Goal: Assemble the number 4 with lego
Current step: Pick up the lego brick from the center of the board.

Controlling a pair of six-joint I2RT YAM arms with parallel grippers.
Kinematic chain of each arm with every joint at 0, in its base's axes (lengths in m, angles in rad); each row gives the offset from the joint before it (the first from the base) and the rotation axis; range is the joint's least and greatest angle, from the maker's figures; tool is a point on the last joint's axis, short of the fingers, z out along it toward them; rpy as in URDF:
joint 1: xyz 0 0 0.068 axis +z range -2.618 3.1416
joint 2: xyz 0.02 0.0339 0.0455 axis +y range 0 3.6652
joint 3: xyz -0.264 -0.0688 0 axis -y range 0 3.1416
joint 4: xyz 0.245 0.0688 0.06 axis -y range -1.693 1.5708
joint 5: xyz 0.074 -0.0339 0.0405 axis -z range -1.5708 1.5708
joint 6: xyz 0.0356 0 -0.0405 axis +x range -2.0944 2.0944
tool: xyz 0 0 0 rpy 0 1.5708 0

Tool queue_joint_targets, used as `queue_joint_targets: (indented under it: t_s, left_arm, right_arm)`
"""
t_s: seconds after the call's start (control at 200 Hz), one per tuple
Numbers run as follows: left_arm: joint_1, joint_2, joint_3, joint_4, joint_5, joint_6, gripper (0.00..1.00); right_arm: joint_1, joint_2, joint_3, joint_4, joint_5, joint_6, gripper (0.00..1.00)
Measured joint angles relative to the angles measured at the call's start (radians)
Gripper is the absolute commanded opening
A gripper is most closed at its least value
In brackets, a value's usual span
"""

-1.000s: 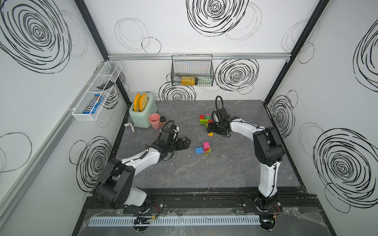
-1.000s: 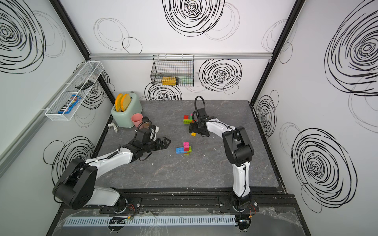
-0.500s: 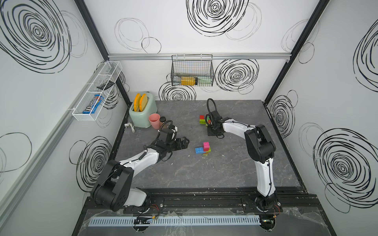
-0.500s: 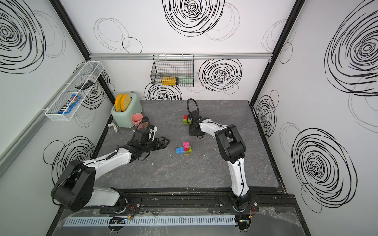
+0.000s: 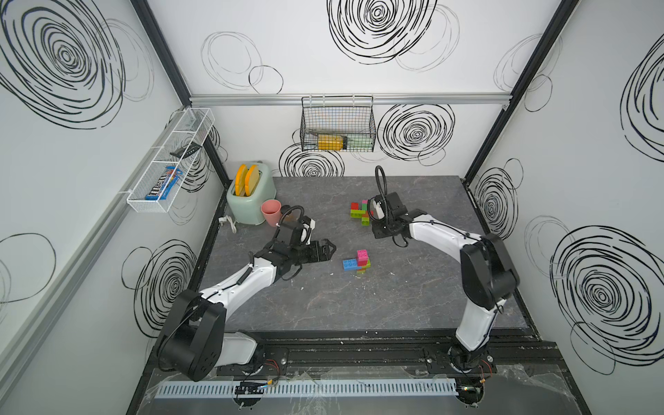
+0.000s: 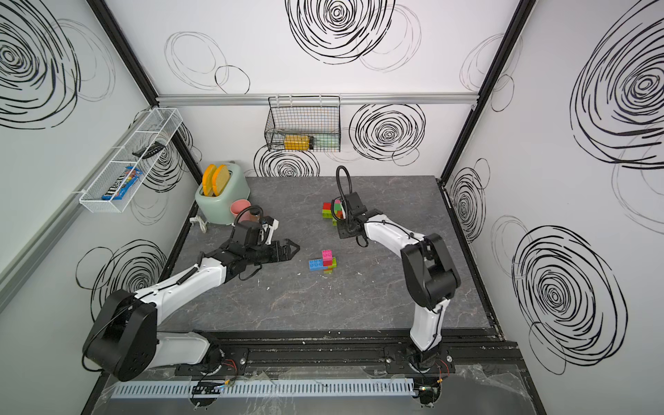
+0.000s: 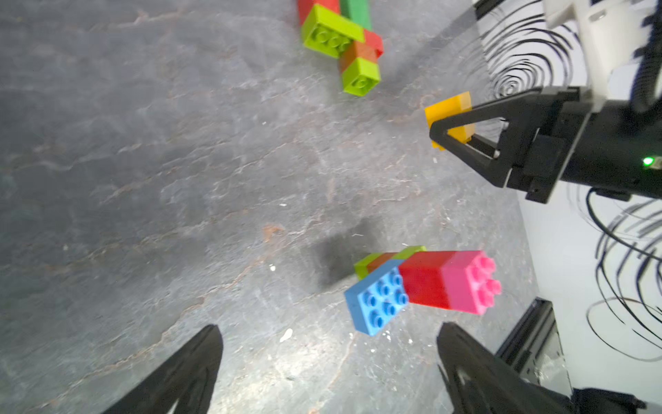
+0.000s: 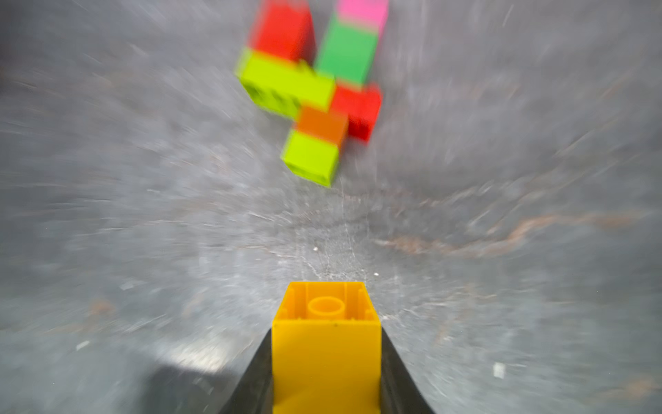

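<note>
Yellow brick (image 8: 326, 344): pinched between the jaws of the right gripper (image 7: 447, 125), hollow underside facing the wrist camera. It seems to sit just clear of the table (image 5: 395, 305), though the blurred wrist view does not settle that.

Rest of the lego, two clumps on the table:
- Far clump (image 5: 361, 212): lime, red, green, orange and pink, joined flat, just beside the right gripper.
- Near clump (image 5: 357, 260): blue, red, pink and lime, mid-table between the arms and well apart from the far one.

Left gripper (image 7: 329, 358): jaws spread wide, empty, aimed at the near clump but not touching it.

Risks, as judged:
- Only the jaw tips seem to bear on the smooth side walls, so the brick could twist or drop on a quick swing.
- Neither clump is braced. Pressing the brick on could skid the clump instead of seating the studs.
- The brick's studs face away, so it needs turning first; a crooked press jams or pops it off.
- If both arms work at the near clump, fingers may clash.
- With two separate clumps, adding to the wrong one spoils the 4.
</note>
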Motion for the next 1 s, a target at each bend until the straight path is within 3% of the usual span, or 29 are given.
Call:
queue_joint_targets:
  t_s: [0.15, 0.31, 0.465, 0.605, 1.001]
  left_arm:
    - [-0.062, -0.013, 0.182, -0.057, 0.101, 0.028, 0.97]
    - [-0.066, -0.023, 0.283, -0.055, 0.22, 0.013, 0.93]
    - [-0.057, -0.002, 0.352, -0.114, 0.291, 0.016, 0.82]
    - [-0.058, 0.021, 0.385, -0.194, 0.316, 0.04, 0.81]
    - [-0.07, 0.034, 0.389, -0.303, 0.319, 0.073, 0.62]
  right_arm:
    - [0.015, -0.29, -0.134, 0.131, -0.094, -0.178, 0.17]
    - [0.129, -0.484, -0.29, 0.27, -0.163, -0.391, 0.15]
    - [0.187, -0.513, -0.355, 0.336, -0.281, -0.528, 0.15]
    - [0.194, -0.514, -0.365, 0.375, -0.349, -0.595, 0.15]
    - [0.233, -0.49, -0.365, 0.434, -0.415, -0.687, 0.15]
